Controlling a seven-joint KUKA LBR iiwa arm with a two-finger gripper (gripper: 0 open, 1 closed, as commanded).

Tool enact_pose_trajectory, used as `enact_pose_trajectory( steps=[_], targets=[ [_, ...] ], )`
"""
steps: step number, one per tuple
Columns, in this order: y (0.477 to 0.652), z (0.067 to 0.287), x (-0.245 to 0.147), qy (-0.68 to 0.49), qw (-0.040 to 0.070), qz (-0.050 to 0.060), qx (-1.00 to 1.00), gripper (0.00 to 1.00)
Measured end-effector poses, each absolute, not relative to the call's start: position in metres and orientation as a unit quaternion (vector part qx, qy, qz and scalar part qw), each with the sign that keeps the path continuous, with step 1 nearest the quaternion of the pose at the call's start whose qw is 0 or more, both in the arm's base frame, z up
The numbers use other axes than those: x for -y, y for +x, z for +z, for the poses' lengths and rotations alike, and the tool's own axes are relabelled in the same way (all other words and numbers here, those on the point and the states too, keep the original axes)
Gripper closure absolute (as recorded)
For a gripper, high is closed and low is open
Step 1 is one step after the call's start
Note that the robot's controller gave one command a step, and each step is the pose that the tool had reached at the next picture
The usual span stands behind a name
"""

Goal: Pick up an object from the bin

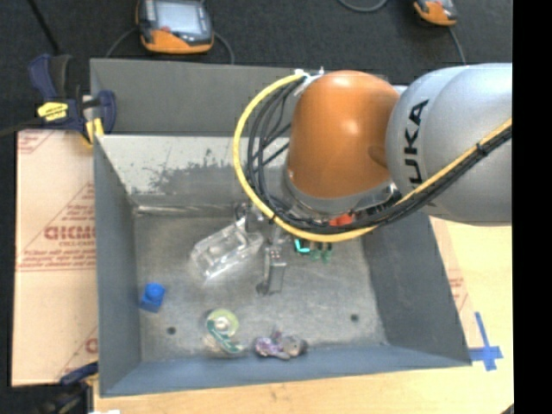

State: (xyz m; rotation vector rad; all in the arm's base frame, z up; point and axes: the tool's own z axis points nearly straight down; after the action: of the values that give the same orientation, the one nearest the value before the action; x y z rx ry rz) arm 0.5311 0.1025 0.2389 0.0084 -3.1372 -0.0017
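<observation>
My gripper [271, 279] hangs below the orange cover, low over the middle of the bin floor. Just left of it lies a crumpled clear plastic piece [222, 254], close to the gripper or touching it; I cannot tell whether the gripper has hold of it. A pale green-and-white ring-shaped thing [222, 328] lies nearer the front wall, left of the gripper. A small purple mottled lump [280, 346] rests against the front wall, below the gripper.
A small blue cube [153, 297] sits alone at the front left of the floor. A small green bit [316, 251] shows under the arm's cover, right of the gripper. The arm and its cables hide the back right of the bin.
</observation>
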Motion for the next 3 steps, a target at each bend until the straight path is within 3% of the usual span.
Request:
enact_pose_trajectory(
  steps=[1, 2, 3],
  targets=[
    [0.588, 0.174, -0.108, -0.036, -0.001, -0.001, 0.999, 0.0],
    [0.648, 0.067, -0.078, 0.01, 0.0, 0.001, 1.0, 0.0],
    [0.649, 0.073, -0.08, 0.009, -0.003, -0.001, 1.0, 1.0]
  ],
)
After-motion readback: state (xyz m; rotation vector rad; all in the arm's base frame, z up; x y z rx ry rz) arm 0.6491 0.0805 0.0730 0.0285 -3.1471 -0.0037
